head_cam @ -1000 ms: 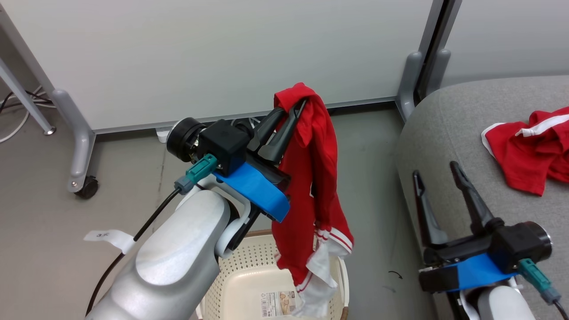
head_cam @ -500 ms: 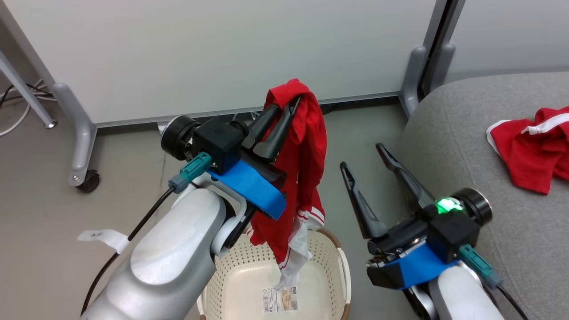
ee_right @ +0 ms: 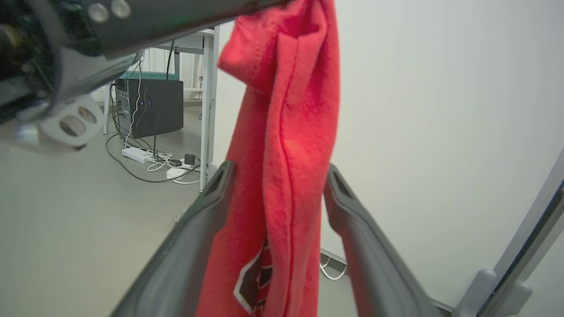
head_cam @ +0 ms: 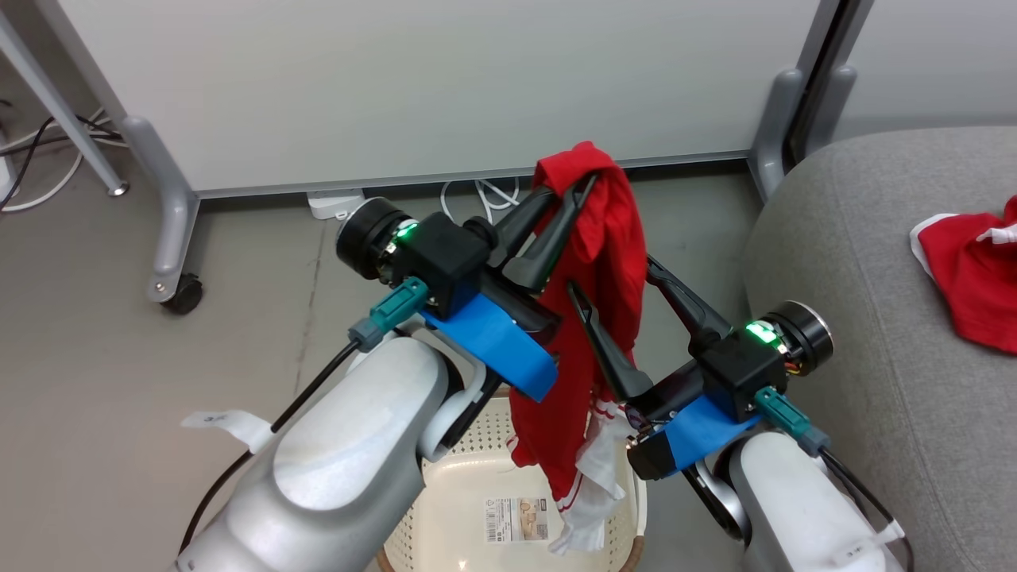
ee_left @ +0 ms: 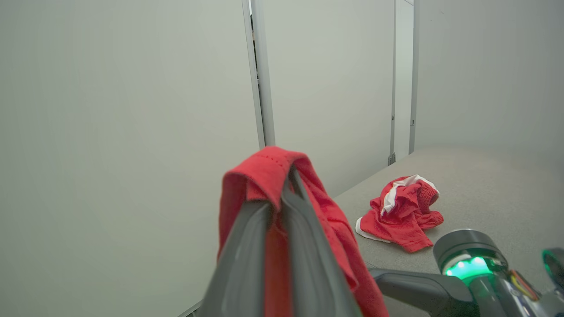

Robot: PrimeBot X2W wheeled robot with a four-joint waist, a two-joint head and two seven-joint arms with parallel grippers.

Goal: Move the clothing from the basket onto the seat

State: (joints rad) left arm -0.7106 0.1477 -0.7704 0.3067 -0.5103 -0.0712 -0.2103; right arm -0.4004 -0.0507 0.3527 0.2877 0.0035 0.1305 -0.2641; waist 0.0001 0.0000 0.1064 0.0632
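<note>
Red garment (head_cam: 604,238) dangling over basket (head_cam: 453,477), right fingers (head_cam: 604,349) straddling it

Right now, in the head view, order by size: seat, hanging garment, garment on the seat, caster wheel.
1. seat
2. hanging garment (nearer the camera)
3. garment on the seat (cut off by the edge)
4. caster wheel

This looks like an office or lab: pale partition panels (head_cam: 397,87) on grey castered feet (head_cam: 164,226) line the far side of a bare grey floor (head_cam: 119,357). A power strip (head_cam: 334,204) and loose cables (head_cam: 485,195) lie at their base, a dark computer tower (ee_right: 150,105) stands on the floor, and a grey upholstered seat (head_cam: 874,278) sits at the right.
</note>
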